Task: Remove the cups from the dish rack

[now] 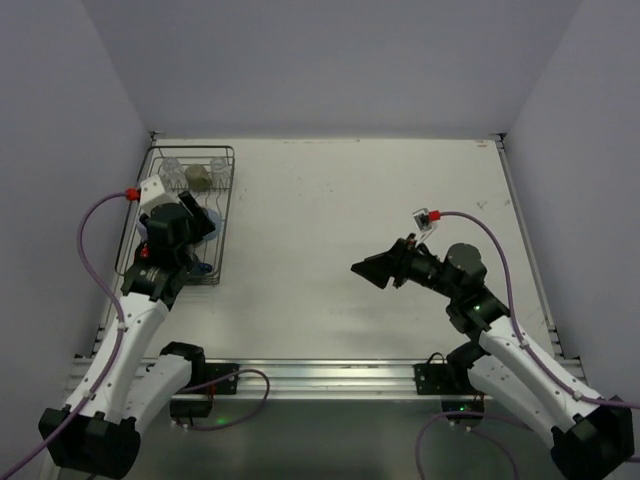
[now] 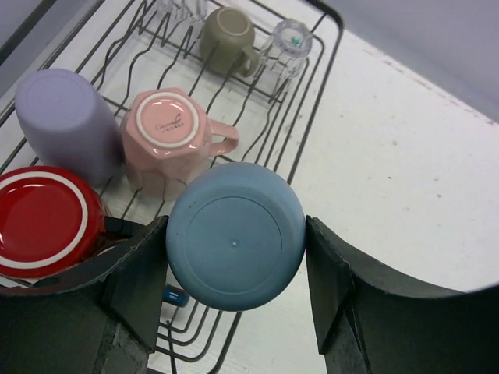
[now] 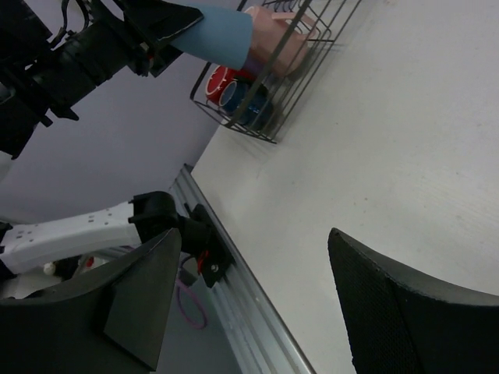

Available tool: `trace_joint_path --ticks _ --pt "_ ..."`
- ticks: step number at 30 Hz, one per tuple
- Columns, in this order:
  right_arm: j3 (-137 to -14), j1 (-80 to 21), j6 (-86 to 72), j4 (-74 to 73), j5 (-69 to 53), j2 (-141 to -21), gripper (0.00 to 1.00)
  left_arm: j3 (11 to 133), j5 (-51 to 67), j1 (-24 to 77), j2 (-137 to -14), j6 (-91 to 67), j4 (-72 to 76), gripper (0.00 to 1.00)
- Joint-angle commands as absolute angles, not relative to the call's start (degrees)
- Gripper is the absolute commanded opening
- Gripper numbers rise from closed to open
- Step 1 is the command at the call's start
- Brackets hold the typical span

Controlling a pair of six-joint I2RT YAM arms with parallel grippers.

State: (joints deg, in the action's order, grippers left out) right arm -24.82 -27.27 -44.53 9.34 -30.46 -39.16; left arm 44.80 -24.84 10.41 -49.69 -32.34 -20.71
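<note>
- The light blue cup (image 2: 234, 226) sits between the two fingers (image 2: 139, 273) of the left pincer (image 2: 235, 243), which press on its opposite sides, so the pincer is opened only to the cup's width and grips it
- The cup's flat round base faces the wrist camera; it is plain, matte and one even blue, with a tiny dot at the centre
- It is held over the near part of the dish rack (image 2: 316, 101), close to the rack's right rim; whether it touches the wires below cannot be told
- In the rack, all bottom up: a pink mug (image 2: 168, 132) just beyond the held cup, a lavender tumbler (image 2: 62, 117) to its left, a red mug (image 2: 43, 218) beside the left finger, and at the far end an olive mug (image 2: 226, 35) next to a clear glass (image 2: 290, 43)
- The right pincer (image 3: 253, 261) hangs over the middle of the table, well apart from the rack, spread wide with nothing between its fingers
- The table (image 1: 350, 200) is white and faintly scuffed, the rack in its far left corner, with pale grey-lilac walls (image 1: 330, 60) on three sides
</note>
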Motion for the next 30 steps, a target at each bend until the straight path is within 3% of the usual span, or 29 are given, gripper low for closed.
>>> trace_joint_path --ticks 1,6,11,18,30 --pt "-29.4 -31.5 -47.8 22.0 -27.9 -42.9 0.79 47.5 -19.7 10.3 -44.3 -31.6 -20.7 0.23" --pt "-31.6 -39.6 -48.3 30.9 -22.6 -48.3 0.78 46.0 4.1 10.3 -41.0 -37.5 -16.7 0.23" --pt "-32.2 -44.3 -47.9 36.2 -17.6 -52.2 0.74 37.4 24.7 10.4 -36.4 -48.1 2.2 0.23" --pt "-33.4 -44.6 -47.6 35.7 -17.0 -54.1 0.75 31.8 32.7 11.2 -34.1 -57.2 16.1 0.21" --pt "-40.4 -46.6 -48.7 37.6 -18.7 -62.3 0.72 26.0 33.6 19.9 -36.9 -61.0 27.2 0.20"
